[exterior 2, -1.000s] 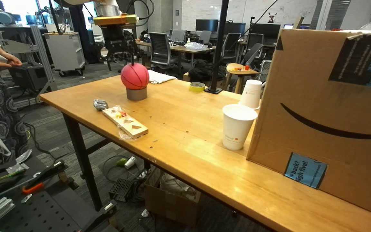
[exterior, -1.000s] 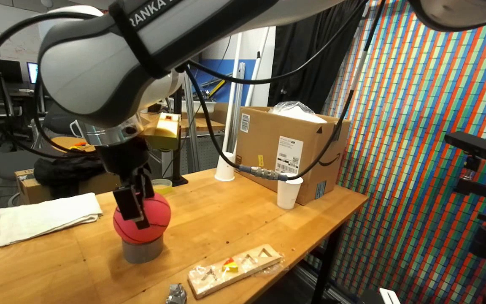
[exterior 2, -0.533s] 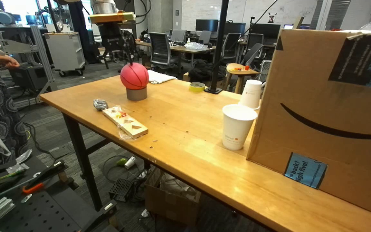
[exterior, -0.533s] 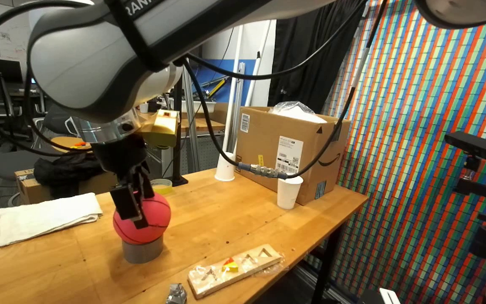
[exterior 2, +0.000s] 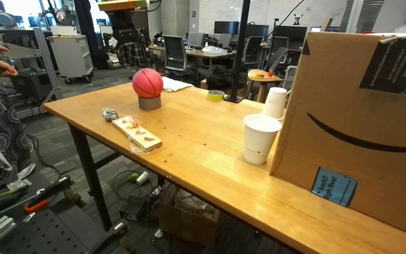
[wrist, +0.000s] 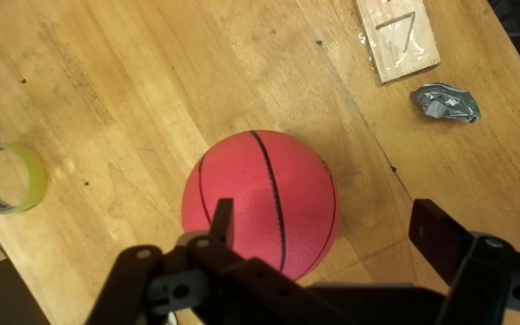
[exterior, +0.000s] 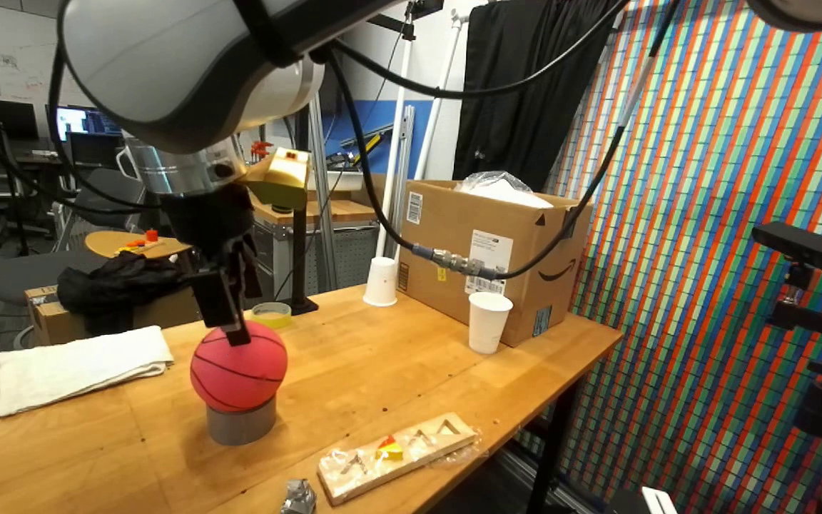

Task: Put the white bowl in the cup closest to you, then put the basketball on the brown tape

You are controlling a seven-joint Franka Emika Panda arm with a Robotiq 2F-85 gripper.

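The reddish basketball (exterior: 240, 371) rests on the grey-brown tape roll (exterior: 242, 427), which lies flat on the table. Both also show in an exterior view, the ball (exterior 2: 148, 83) on top of the tape (exterior 2: 149, 103). My gripper (exterior: 243, 314) is open and empty, a little above the ball. In the wrist view the ball (wrist: 264, 180) lies below the left finger, and the open jaws (wrist: 323, 212) reach past its right side; the tape is hidden under it. A white cup (exterior: 488, 325) stands upright, and another cup (exterior: 381, 282) is upside down. The white bowl is hidden or out of view.
A cardboard box (exterior: 439, 235) stands behind the cups. A yellow tape roll (wrist: 36, 176) lies near a black post (exterior 2: 238, 53). A wrapped wooden tray (wrist: 406, 63) and crumpled silver tape (wrist: 447, 103) lie near one edge. A white cloth (exterior: 75, 368) lies beside the ball.
My gripper has risen off the ball, its fingers now above it instead of around its sides. The ball and tape have stayed essentially in place. The arm's cable has shifted.
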